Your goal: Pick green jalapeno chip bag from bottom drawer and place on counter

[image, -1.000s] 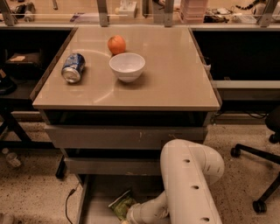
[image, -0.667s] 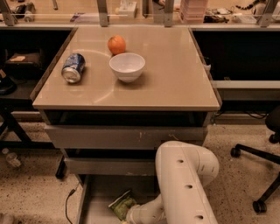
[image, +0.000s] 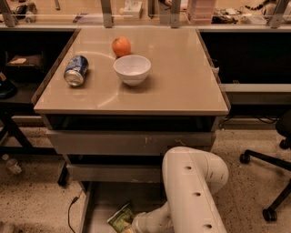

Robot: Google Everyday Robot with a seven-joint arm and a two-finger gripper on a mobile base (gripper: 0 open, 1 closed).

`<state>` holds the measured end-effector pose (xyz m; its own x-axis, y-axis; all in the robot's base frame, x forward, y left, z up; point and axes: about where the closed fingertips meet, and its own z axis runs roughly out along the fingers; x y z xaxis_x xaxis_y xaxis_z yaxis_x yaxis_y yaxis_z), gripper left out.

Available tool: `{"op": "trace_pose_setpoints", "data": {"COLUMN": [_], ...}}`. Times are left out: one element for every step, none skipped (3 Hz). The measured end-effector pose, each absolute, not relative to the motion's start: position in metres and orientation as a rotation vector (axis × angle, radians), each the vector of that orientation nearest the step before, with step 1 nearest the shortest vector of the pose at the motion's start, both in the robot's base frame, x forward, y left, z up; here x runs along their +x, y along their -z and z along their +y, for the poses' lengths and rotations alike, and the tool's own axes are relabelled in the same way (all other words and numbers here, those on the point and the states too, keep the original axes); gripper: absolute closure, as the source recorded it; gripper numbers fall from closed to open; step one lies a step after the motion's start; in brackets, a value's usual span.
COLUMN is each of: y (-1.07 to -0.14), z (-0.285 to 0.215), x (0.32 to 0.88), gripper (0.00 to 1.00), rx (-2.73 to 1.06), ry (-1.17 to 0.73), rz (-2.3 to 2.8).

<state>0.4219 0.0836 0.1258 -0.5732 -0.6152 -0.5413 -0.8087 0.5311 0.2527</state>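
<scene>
Foil, light and slippery: I would pinch the green jalapeno chip bag [image: 120, 219] by its crimped edge. My tool [image: 134, 224] sits just beside the bag; its grip I cannot tell.

you're looking at an office-style lab or test workspace, not a home. a grey metal drawer cabinet [image: 132, 142] with a glossy beige counter [image: 182, 86] stands on a speckled hard floor [image: 32, 205], with dark-framed desks [image: 254, 87] to either side. a wheeled office chair base [image: 268, 182] shows at the right, and a loose cable [image: 70, 211] trails on the floor at the lower left. metal posts [image: 107, 11] line the back, with desk clutter [image: 200, 7] behind them. a white robot arm [image: 193, 191] reaches down in front of the cabinet. its gripper [image: 129, 226] is low in the bottom drawer [image: 97, 205], just beside the green jalapeno chip bag [image: 120, 218].
</scene>
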Motion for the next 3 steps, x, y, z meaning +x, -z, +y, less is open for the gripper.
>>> {"op": "trace_pose_setpoints", "data": {"y": [-0.1258, -0.1258, -0.1258], "z": [0.0836, 0.0836, 0.0837], "x": [0.4218, 0.4218, 0.4218], "gripper": [0.64, 0.87, 1.0], "rx": [-1.169, -1.169, -1.169], "ry": [-0.686, -0.686, -0.686], "rz": [2.386, 2.386, 2.386]}}
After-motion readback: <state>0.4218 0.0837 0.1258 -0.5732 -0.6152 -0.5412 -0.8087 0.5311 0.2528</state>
